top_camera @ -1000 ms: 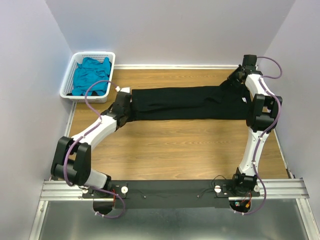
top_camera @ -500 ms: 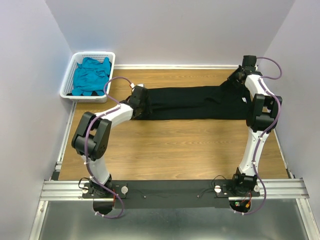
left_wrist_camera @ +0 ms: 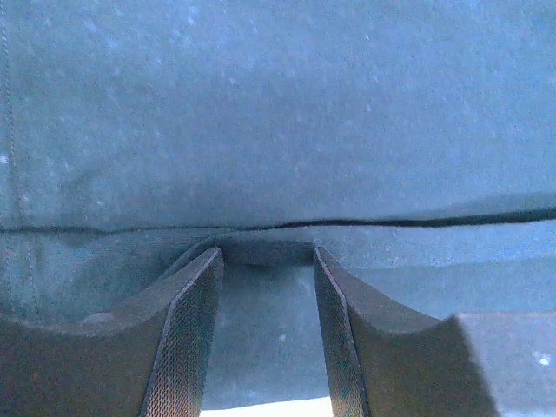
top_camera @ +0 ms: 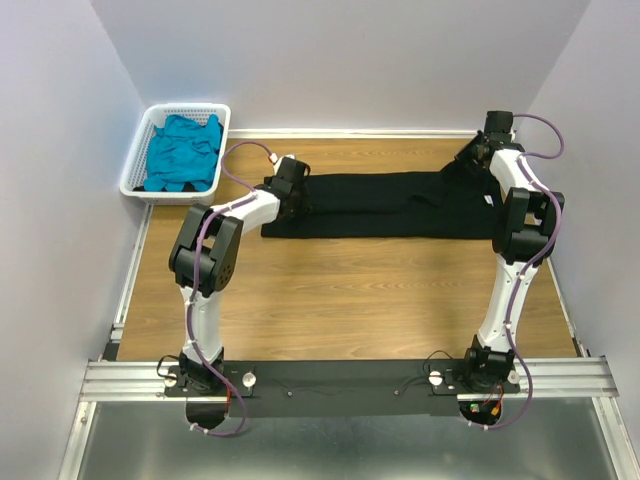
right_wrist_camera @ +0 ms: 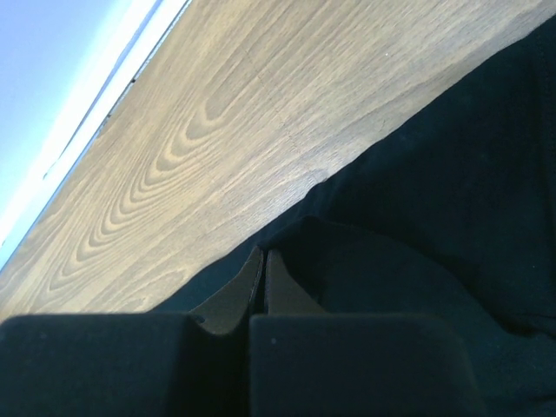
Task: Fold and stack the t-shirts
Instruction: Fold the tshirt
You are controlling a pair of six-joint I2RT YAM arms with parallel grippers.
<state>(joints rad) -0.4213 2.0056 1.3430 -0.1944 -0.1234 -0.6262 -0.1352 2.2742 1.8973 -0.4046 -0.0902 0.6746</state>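
Left claw (left_wrist_camera: 265,259): about half open, as I judge it. My fingers stand a little apart, with only a low ridge of black cloth between them.
Right claw (right_wrist_camera: 263,258): pinched almost flat on the far right edge of the black t-shirt (top_camera: 390,205).
Just changed: within the last second my left arm has swung in from the shirt's left end towards the far side. The left end stayed where it was, so the band is as long as it was.
Meaning for the task: I read this as the left claw only moving along over the cloth, with the left end still in its place. The shirt's fold is not a finished one.
Where it lies: across the far half of the table (top_camera: 350,290), between my two claws.
Long axis: left to right, parallel to the back wall. It is a narrow strip, wider at the right.
Heading: a white fleck near the right end may be the neck label. I cannot be sure.
Teal t-shirt (top_camera: 182,150): crumpled in the basket (top_camera: 138,150), not yet folded.
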